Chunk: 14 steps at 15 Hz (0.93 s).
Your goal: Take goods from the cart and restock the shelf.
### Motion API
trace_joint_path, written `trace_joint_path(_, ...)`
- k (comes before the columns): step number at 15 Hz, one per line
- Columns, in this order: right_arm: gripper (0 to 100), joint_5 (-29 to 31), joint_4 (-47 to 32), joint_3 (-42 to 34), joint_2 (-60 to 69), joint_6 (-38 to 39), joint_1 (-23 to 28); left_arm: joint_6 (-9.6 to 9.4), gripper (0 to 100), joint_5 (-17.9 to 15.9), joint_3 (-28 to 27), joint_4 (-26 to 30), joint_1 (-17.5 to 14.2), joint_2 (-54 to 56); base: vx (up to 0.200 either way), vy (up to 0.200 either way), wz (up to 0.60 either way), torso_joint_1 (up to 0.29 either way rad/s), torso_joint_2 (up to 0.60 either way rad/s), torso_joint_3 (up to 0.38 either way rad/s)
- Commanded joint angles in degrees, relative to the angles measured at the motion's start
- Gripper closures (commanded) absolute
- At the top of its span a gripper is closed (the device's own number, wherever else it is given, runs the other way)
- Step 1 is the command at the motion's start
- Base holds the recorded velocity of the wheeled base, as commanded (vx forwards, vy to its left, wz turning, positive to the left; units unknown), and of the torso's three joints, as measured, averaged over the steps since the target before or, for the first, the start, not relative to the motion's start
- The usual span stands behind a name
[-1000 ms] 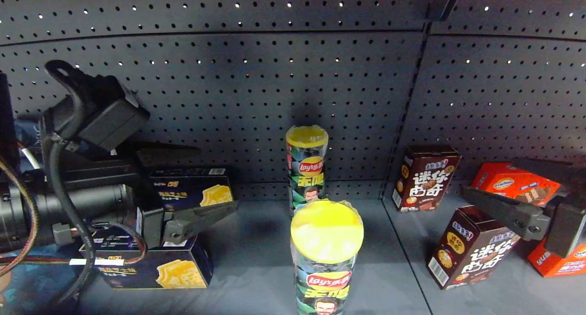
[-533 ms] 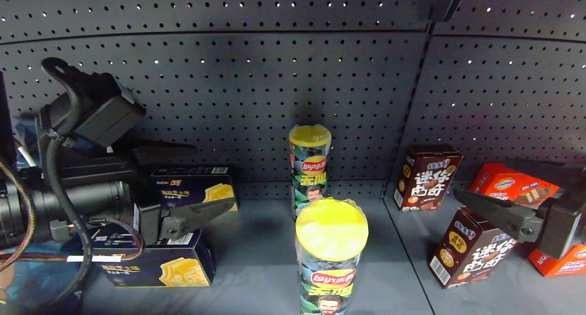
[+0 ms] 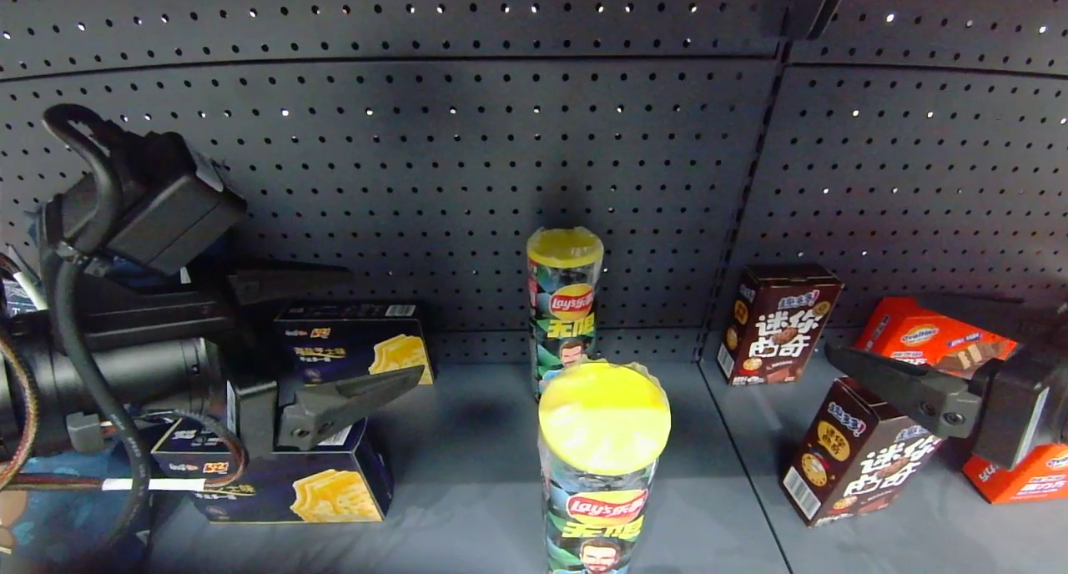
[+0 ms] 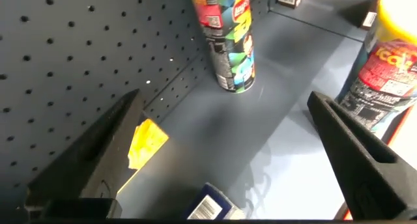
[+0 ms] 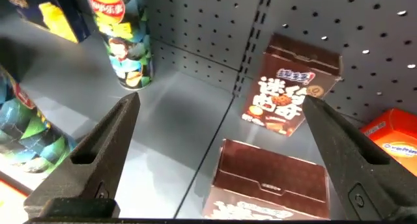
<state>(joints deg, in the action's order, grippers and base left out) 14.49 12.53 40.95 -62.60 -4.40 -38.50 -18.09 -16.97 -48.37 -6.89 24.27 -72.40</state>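
Note:
Two yellow-lidded chip cans stand mid-shelf, one at the back (image 3: 564,307) (image 4: 225,35) (image 5: 124,42) and one in front (image 3: 602,465) (image 4: 391,48). Two dark blue boxes sit on the left, a rear one (image 3: 355,340) and a front one (image 3: 288,486). My left gripper (image 3: 384,324) (image 4: 223,110) is open over these boxes and holds nothing. On the right, one brown box (image 3: 778,324) (image 5: 290,87) stands upright and another (image 3: 859,453) (image 5: 270,185) is tilted. My right gripper (image 3: 876,328) (image 5: 221,107) hangs open above the tilted box.
Orange boxes (image 3: 939,340) (image 3: 1014,474) lie at the far right. A pegboard back wall (image 3: 501,140) closes the shelf, with an upright divider (image 3: 751,182) between the bays. Bare grey shelf floor (image 3: 467,440) lies between the blue boxes and the cans.
My left arm has drawn back to the left, away from the cans, still open. The right gripper has edged slightly left. The camera shifted a little.

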Motion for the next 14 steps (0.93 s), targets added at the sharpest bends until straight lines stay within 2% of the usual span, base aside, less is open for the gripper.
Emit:
trace_joint_path(1, 0, 0.0, 0.0, 0.2, -0.5, -0.1, 0.0, -0.01, 0, 0.0, 0.0, 0.0, -0.1, 0.3, 0.000, 0.000, 0.00, 0.000, 0.00, 0.000)
trace_joint_path(10, 0, 0.5, 1.8, -0.4, -0.3, -0.1, 0.9, -0.01, 0, -0.3, -0.1, -0.1, -0.2, 0.4, 0.000, 0.000, 0.00, 0.000, 0.00, 0.000)
trace_joint_path(11, 0, 0.4, 1.9, -1.0, -0.3, -0.1, 1.1, 0.07, 0, -0.3, -0.1, -0.1, -0.2, 0.4, 0.000, 0.000, 0.60, 0.002, 0.00, 0.002)
trace_joint_path(14, 0, 0.4, 1.9, -2.9, 0.6, -0.3, 2.2, 0.16, 0, -0.3, -0.1, -0.1, -0.2, 0.4, 0.000, 0.000, 0.00, 0.000, 0.00, 0.000)
